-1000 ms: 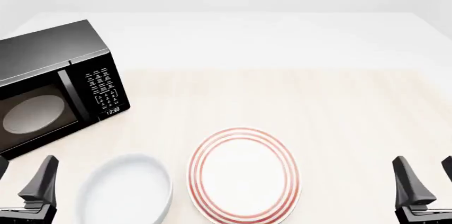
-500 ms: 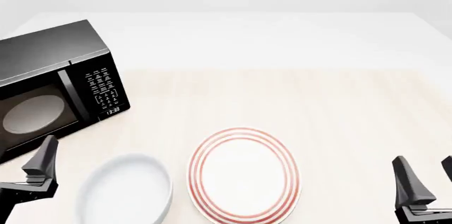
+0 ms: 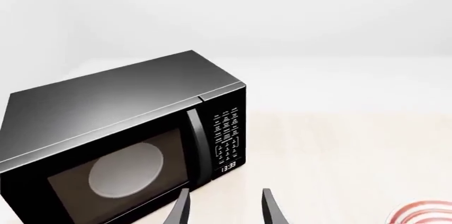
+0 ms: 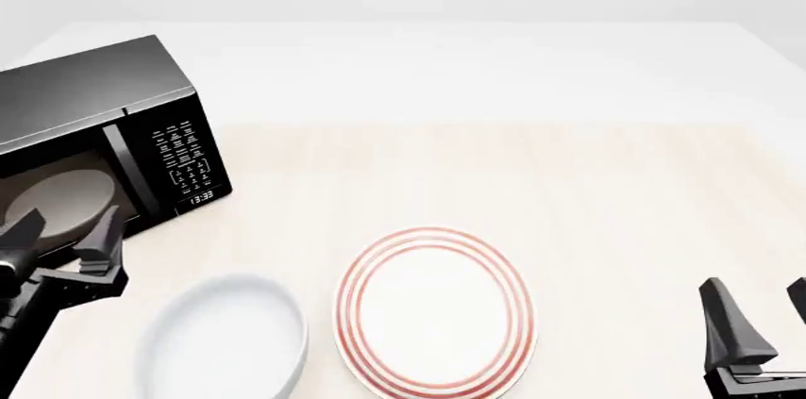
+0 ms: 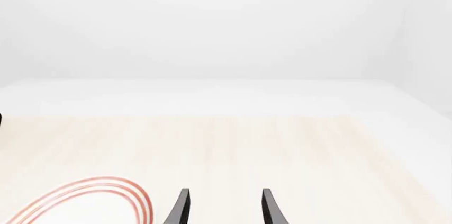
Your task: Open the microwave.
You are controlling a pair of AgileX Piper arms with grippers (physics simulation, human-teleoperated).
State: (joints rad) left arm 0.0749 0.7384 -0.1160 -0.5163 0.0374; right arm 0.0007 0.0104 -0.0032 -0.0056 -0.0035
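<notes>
One arm has done all the moving: your left gripper [image 4: 60, 227] has climbed from the near table edge up to the microwave [image 4: 94, 149], which sits at the far left of the table with its door shut. Your fingers are spread and empty, now in front of the window, a little short of the vertical bar handle [image 3: 198, 147]. Your right gripper [image 4: 756, 319] has stayed parked, also spread with nothing in it. Next, I'd judge, you line up on that handle
</notes>
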